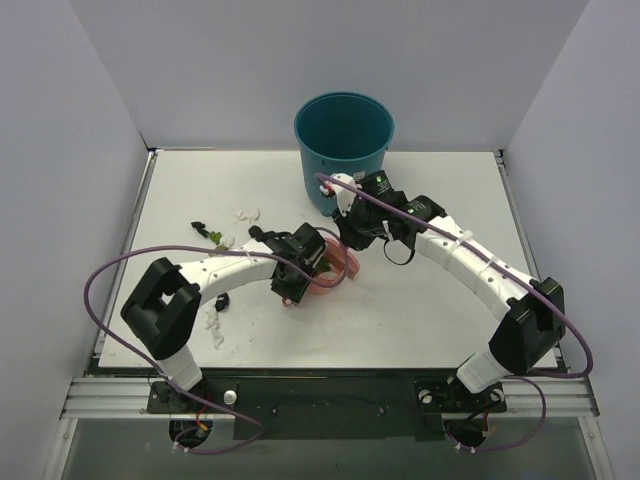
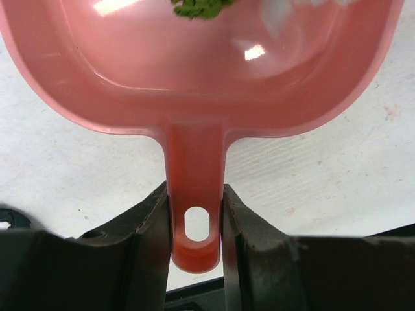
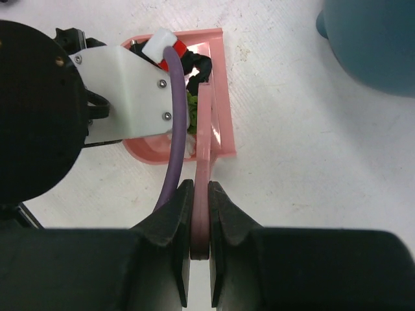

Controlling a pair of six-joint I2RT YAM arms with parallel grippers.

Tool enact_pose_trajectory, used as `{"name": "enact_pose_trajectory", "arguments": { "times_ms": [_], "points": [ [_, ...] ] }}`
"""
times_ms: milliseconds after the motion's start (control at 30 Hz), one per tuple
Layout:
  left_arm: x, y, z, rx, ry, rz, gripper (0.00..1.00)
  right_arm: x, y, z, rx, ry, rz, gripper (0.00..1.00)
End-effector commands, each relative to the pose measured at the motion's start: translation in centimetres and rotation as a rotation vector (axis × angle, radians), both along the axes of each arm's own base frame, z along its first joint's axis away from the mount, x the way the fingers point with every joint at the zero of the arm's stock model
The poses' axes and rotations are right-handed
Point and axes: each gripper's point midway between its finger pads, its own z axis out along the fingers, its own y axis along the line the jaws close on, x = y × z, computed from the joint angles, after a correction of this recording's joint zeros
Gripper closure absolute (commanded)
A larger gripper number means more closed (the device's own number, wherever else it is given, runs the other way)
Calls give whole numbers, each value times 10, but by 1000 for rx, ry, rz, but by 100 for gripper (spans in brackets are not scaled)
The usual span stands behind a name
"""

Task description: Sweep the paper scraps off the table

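Nearside-left of the pink dustpan (image 2: 123,78): white paper scraps (image 1: 213,322) loose on the table (image 1: 420,310). At the dustpan: handle pinched tight in the left gripper (image 2: 194,202), green scraps inside (some white too), pink brush (image 3: 205,129) clamped in the right gripper (image 3: 200,194). Beyond-left: more scraps. Behind: teal bin (image 1: 330,175). Could spill the catch if tilted

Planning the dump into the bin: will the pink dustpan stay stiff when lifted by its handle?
Probably stiff: the dustpan looks like moulded plastic, unbent in the left gripper. Likely light; its glossy floor may let the green scrap slide.
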Motion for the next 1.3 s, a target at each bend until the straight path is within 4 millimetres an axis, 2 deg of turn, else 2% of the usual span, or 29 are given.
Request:
{"name": "enact_pose_trajectory", "arguments": {
  "times_ms": [0, 300, 467, 533, 700, 867, 1033, 1200, 1267],
  "points": [
    [26, -14, 33, -95, -199, 73, 100, -8, -5, 36, 46, -30, -62, 100],
    [25, 0, 63, -120, -294, 121, 100, -13, -25, 110, 162, -123, -223, 100],
    [26, 14, 90, -98, -332, 143, 100, -18, -49, 139, 186, -168, -342, 100],
    [26, 20, 100, -78, -343, 153, 100, -19, -61, 145, 207, -181, -414, 100],
    [37, 40, 133, -52, -375, 206, 100, -19, -104, 138, 217, -186, -619, 100],
    [50, 58, 166, -40, -415, 233, 100, -26, -141, 111, 185, -172, -775, 100],
    [78, 79, 206, -33, -491, 278, 100, -32, -154, 82, 149, -132, -828, 100],
    [118, 83, 250, 5, -606, 309, 100, -34, -158, 68, 137, -120, -854, 100],
    [136, 83, 262, 31, -649, 299, 100, -35, -159, 63, 135, -111, -860, 100]
  ]
}}
